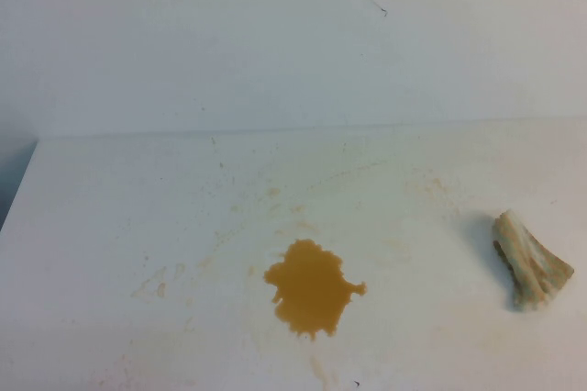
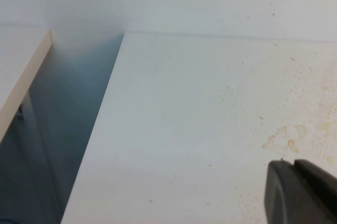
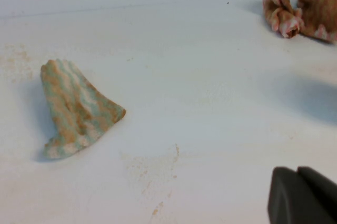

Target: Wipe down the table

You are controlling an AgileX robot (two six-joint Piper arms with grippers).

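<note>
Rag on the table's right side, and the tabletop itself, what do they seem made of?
Rag: probably woven cotton cloth, matte; stripes, soft folds, brown stains. Table: smooth white laminate or painted board, likely; flat, even, crisp edge. Left gripper, shut, hovers over the table's left part; right gripper, shut, near the rag.

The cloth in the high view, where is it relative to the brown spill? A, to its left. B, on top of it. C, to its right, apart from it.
C: the cloth lies right of the spill, not touching it; the left gripper hangs over the table near its left edge, the right gripper near the cloth.
</note>
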